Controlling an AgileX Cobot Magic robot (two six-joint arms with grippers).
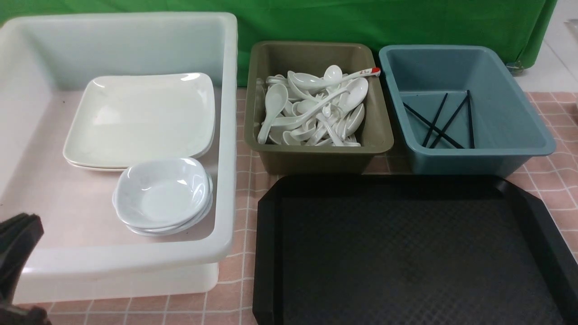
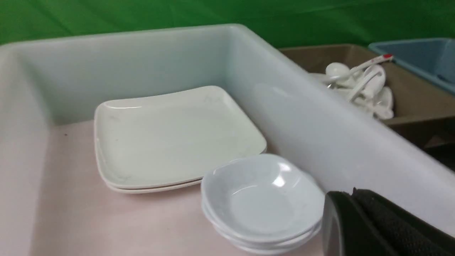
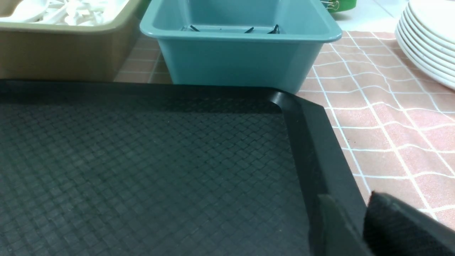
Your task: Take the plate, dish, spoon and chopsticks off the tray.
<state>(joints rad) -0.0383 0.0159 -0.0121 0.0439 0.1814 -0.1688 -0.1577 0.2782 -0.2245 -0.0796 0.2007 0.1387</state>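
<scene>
The black tray lies in front of me with nothing on it; its far right corner shows in the right wrist view. The large white square plate lies on another one inside the white tub, also in the left wrist view. A stack of small white dishes sits beside it. Several white spoons fill the olive tub. Black chopsticks lie in the blue tub. My left gripper is shut and empty at the white tub's near left corner. My right gripper is part open and empty over the tray's right rim.
The olive tub and the blue tub stand side by side just behind the tray. A red-tipped spoon lies on top of the spoon heap. A stack of white plates stands on the pink checked cloth to the right.
</scene>
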